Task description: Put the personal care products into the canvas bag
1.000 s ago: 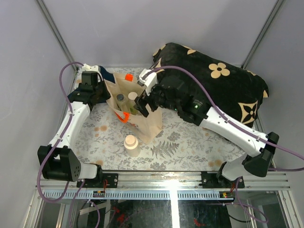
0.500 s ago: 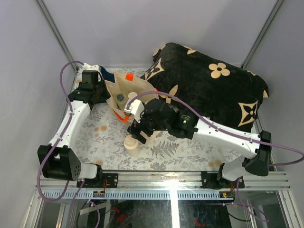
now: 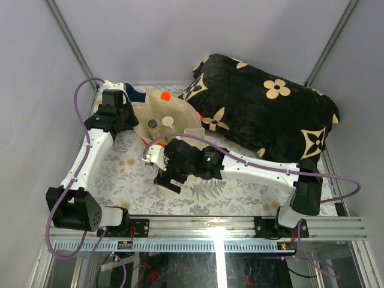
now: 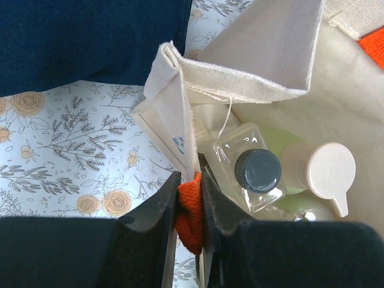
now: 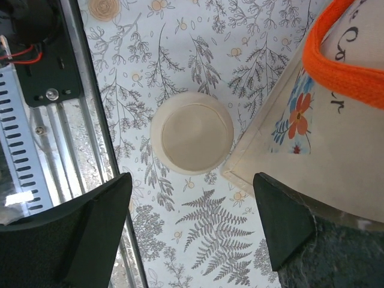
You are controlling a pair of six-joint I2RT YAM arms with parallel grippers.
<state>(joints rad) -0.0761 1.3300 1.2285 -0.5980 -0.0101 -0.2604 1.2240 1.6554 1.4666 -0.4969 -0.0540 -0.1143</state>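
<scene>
Hovering with jaws spread wide, the right gripper (image 5: pixel 192 180) frames the cream squat round bottle (image 5: pixel 192 132) at frame centre, just beside the beige canvas bag (image 5: pixel 312 150) at right. Meanwhile the left gripper (image 4: pixel 189 201) pinches its orange handle (image 4: pixel 191 219). This looks like the pick-up step; next it should descend and close on the bottle.

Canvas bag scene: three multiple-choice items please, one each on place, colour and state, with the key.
1. Relative to the canvas bag, where is the cream squat round bottle? A inside it; B on the table beside it, under the right gripper; C behind it.
2. What colour are the bag's handles? A blue; B black; C orange.
3. The left gripper is: A open; B shut on a bottle; C shut on an orange handle.
Key: 1 B, the right wrist view shows it on the table below open fingers. 2 C, both wrist views show orange webbing. 3 C, its fingers pinch the handle.
</scene>
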